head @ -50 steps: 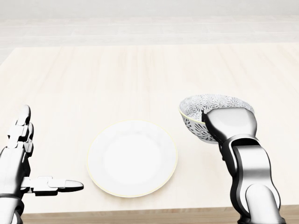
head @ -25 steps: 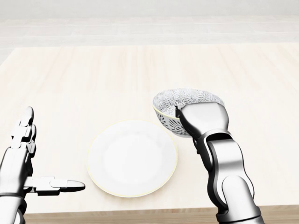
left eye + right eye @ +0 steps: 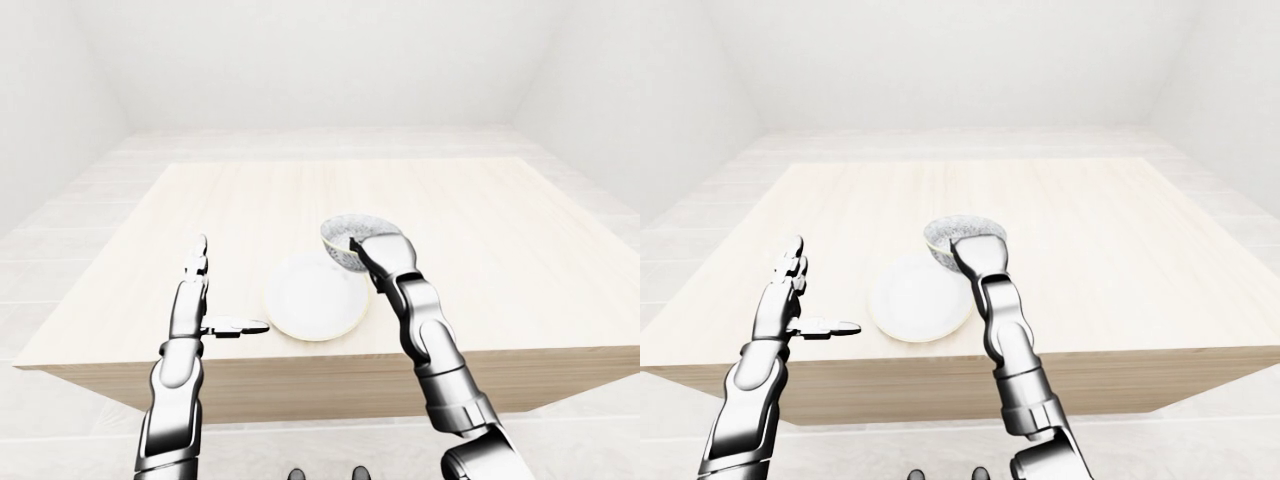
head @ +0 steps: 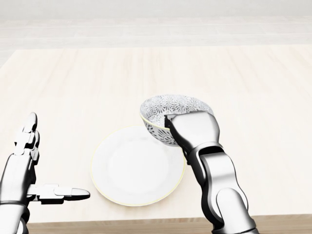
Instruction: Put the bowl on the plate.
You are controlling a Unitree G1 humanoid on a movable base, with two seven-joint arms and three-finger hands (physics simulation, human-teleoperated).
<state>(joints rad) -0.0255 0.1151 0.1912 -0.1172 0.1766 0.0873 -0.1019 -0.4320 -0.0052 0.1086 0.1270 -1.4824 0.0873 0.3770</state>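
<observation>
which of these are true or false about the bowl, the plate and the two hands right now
1. The right hand grips the patterned bowl. True.
2. The bowl sits centred on the plate. False: it is held over the plate's upper right edge in the head view.
3. The left hand holds the plate. False: it is open, apart from the plate, to its left.
4. The plate has nothing resting on its middle. True.
5. The table is dark metal. False: it is light wood.
</observation>
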